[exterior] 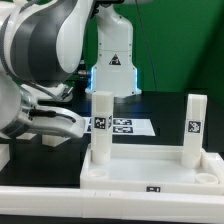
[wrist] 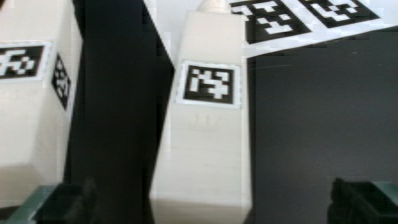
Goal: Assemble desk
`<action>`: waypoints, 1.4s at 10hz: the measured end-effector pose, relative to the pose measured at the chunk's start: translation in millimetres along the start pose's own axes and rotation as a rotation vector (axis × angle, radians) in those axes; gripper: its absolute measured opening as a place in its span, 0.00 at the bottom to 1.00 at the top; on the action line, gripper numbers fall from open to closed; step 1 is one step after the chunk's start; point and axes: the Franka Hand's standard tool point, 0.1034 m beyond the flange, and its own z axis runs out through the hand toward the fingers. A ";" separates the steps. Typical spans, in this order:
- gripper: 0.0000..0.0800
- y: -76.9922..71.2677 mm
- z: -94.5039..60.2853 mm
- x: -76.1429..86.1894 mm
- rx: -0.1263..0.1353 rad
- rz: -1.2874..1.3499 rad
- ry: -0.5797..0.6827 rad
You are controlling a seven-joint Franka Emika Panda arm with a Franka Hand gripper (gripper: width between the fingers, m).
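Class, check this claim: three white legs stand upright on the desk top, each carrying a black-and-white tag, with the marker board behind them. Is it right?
Not three: two white legs stand upright on the desk top, one leg on the exterior view's left, another leg on its right, as that view shows. Each carries a tag, and the marker board lies behind them.
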 end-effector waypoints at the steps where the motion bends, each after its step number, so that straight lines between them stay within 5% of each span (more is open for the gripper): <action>1: 0.81 1.6 1.8 2.0 -0.001 0.002 0.005; 5: 0.81 3.1 5.8 6.7 -0.004 0.006 0.016; 8: 0.35 -2.5 10.7 7.8 -0.006 -0.001 0.013; 12: 0.35 -2.9 11.8 7.2 -0.006 -0.002 0.012; 14: 0.35 -0.5 -0.3 5.9 -0.010 -0.017 0.029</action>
